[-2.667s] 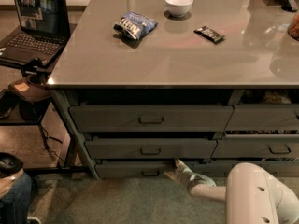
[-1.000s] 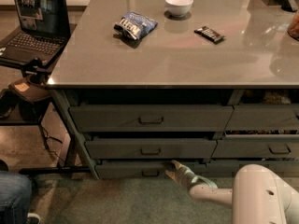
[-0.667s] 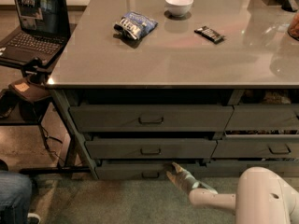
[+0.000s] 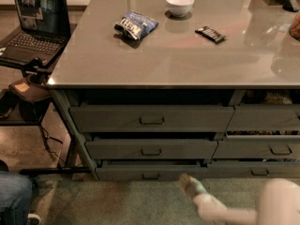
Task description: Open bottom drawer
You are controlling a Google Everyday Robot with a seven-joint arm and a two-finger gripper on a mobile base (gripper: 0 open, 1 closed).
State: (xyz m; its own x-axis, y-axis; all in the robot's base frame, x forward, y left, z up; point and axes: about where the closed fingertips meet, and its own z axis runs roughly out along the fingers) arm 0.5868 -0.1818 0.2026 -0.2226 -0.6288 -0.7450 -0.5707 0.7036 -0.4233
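The bottom drawer (image 4: 122,173) is the thin dark grey front at the foot of the left stack, with a small pull handle (image 4: 151,176) at its centre. A narrow dark gap shows along its top edge. My gripper (image 4: 188,182) hovers low over the carpet, just in front of the drawer front and to the right of the handle. It looks smeared by motion. The pale arm (image 4: 234,212) runs off to the lower right corner.
Two taller drawers (image 4: 150,118) sit above, and a neighbouring stack (image 4: 267,149) is to the right. The tabletop (image 4: 154,55) carries a chip bag (image 4: 136,26), a white bowl (image 4: 179,4) and a dark bar (image 4: 210,33). A laptop stand (image 4: 33,36) and a person's leg (image 4: 14,196) are at left.
My gripper has drawn back from the bottom drawer's front, moving down and to the right toward the camera. The arm shifted right with it.
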